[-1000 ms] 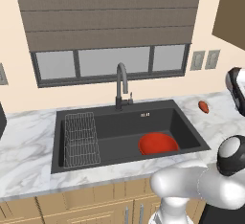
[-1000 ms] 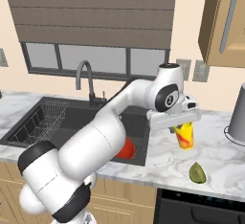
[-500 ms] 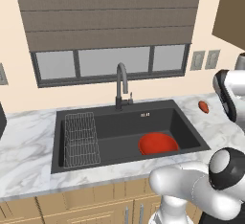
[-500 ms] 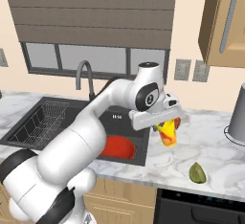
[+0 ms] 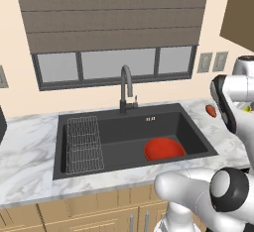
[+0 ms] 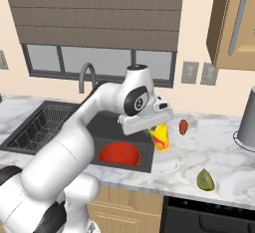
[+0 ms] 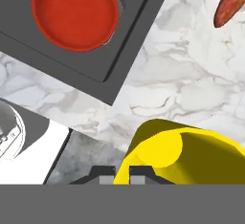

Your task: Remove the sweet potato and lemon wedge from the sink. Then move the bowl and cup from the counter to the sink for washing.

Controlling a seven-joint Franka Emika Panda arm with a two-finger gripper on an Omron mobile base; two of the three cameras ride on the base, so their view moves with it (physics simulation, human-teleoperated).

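Note:
My gripper (image 6: 158,127) is shut on the yellow cup (image 6: 161,136), which hangs tilted above the counter just right of the sink's (image 6: 105,126) right edge. In the hand view the cup (image 7: 186,153) sits close in front of the gripper (image 7: 122,176). The red bowl (image 6: 119,153) rests inside the sink at its right end, also seen as the bowl (image 5: 163,149) and the bowl (image 7: 75,13). The sweet potato (image 6: 183,126) lies on the counter near the wall. The lemon wedge (image 6: 205,179) lies on the counter near its front edge.
A wire rack (image 5: 84,143) fills the sink's (image 5: 129,139) left part, and the dark faucet (image 5: 126,89) rises behind the basin. A grey metal container (image 6: 247,120) stands at the far right of the marble counter (image 6: 199,152). A wall cabinet (image 6: 234,23) hangs above it.
The arm has carried the cup leftward over the counter toward the sink's right edge. The bowl, sweet potato and lemon wedge have stayed in place.

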